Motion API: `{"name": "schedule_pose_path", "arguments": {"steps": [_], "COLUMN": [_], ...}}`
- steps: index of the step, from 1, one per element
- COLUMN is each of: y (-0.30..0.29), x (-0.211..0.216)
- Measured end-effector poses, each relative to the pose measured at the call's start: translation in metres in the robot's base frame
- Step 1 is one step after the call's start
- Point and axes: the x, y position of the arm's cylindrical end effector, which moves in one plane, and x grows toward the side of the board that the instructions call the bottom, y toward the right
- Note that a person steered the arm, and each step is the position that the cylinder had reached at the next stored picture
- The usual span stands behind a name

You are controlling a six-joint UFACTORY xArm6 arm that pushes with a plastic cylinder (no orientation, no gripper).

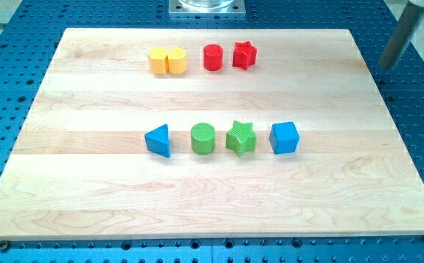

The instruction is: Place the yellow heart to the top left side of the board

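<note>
**Operator:** Where was the yellow heart at that moment, and where were you?

**Arm:** You had two yellow blocks touching side by side near the view's top of the bench [87, 190], left of centre. I could not tell for certain which one was the yellow heart; I judged it to be the right-hand yellow block [176, 60], with the left-hand yellow block [157, 61] pressed against it. My tip [387, 68] was far off at the view's right, over the blue perforated surround [416, 109] just past the bench edge, well apart from every block.

**Operator:** And the hand?

**Arm:** There was no hand to clench or release, only the bare rod, and it was touching nothing.

**Operator:** So how should you have been steered?

**Arm:** You needed to bring me in along the view's top edge and stop on the heart's right, in the gap before the red cylinder [212, 57]. That gap was narrow, so you risked nudging the cylinder or the red star [244, 55] beyond it. A leftward push from there would probably have carried both yellow blocks together. If you wanted the heart alone, you had to slip the rod between them first, then push up and left with short, centred strokes so the block did not spin away.
</note>
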Motion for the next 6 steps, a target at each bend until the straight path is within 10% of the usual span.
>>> {"name": "schedule_pose_path", "arguments": {"steps": [2,6], "y": [-0.27,-0.429], "x": [0.06,-0.078]}}
